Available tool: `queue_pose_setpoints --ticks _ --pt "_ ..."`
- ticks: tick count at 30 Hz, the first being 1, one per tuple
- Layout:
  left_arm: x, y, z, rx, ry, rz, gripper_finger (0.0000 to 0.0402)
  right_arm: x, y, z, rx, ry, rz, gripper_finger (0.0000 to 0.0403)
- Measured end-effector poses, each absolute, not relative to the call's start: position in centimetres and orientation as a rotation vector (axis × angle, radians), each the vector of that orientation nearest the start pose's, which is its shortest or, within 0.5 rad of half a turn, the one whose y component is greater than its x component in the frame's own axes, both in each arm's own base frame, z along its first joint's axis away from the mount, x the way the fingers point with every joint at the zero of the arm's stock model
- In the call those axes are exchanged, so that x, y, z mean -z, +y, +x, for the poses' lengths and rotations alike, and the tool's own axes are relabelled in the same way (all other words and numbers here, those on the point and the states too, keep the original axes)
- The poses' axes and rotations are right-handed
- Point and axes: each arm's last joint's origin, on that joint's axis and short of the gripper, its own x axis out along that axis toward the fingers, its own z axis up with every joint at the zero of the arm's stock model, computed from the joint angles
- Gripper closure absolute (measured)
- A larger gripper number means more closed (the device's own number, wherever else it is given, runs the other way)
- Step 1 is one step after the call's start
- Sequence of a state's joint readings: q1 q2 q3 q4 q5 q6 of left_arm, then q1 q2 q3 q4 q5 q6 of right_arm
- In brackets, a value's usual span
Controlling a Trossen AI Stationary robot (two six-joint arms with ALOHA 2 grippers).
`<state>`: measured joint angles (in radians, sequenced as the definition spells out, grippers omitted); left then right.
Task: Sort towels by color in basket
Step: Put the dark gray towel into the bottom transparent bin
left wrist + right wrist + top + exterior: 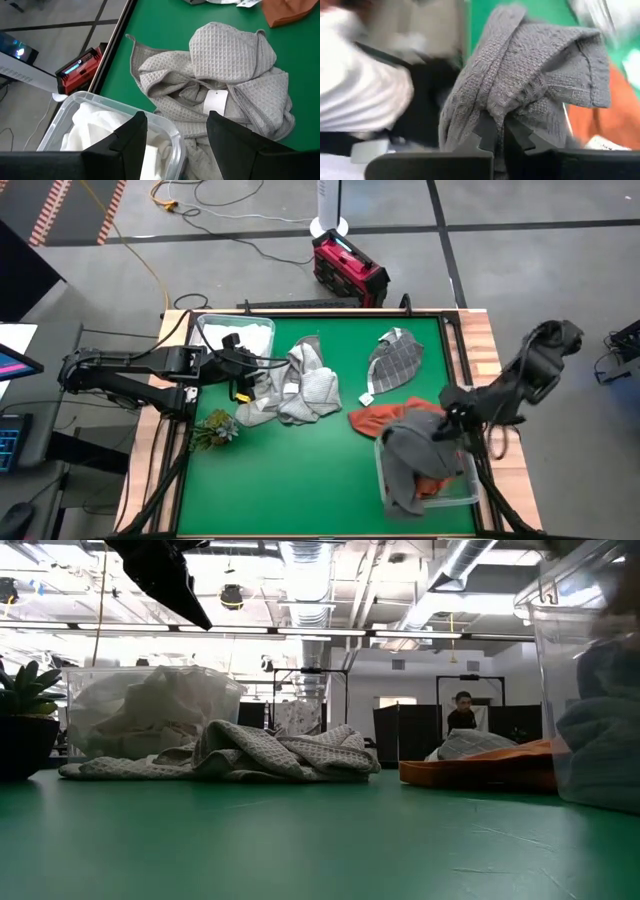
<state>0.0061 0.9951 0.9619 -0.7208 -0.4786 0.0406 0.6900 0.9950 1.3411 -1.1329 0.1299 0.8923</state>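
The right end effector [497, 134] is clenched on a dark grey towel [408, 452], which hangs from it over the clear bin [470, 498] at the worktop's [300, 480] front right corner; the cloth drapes across the bin's left rim, and an orange towel [385, 418] lies in that bin and another on the green surface just behind it. So the held towel sits directly below its end effector, and the drop point lies straight down and slightly toward the right edge. The left end effector [177, 131] is released, its fingers spread over the near rim of the clear bin [205, 330] at the back left corner, which holds white cloth [245, 332]. The light grey towels [298, 385] lie heaped just to the right of it, toward the worktop's middle, their long axis running front to back; the left arm is clearly nearer them. A checked towel [396, 360] lies at the back, right of centre.
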Motion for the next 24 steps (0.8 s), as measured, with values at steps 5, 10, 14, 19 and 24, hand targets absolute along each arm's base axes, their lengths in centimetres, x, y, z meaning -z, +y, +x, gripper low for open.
queue_pose_setpoints --ticks 5,10,14,19,24 --pt "-31.3 1.5 19.1 -0.448 0.749 0.212 0.0205 -37.2 11.7 11.9 0.051 1.147 0.571 0.0369" --pt "-31.3 1.5 19.1 -0.45 0.748 0.208 0.0205 -35.5 14.6 12.8 0.123 1.213 0.605 0.0368" --pt "-31.3 1.5 19.1 -0.45 0.748 0.208 0.0205 -32.2 16.2 14.0 0.254 1.284 0.598 0.0368" --pt "-31.3 1.5 19.2 -0.451 0.742 0.204 0.0205 -28.3 18.3 15.6 0.223 1.284 0.649 0.0369" --pt "-31.4 1.4 19.2 -0.448 0.734 0.211 0.0205 -24.9 18.7 17.6 0.346 1.248 0.826 0.0369"
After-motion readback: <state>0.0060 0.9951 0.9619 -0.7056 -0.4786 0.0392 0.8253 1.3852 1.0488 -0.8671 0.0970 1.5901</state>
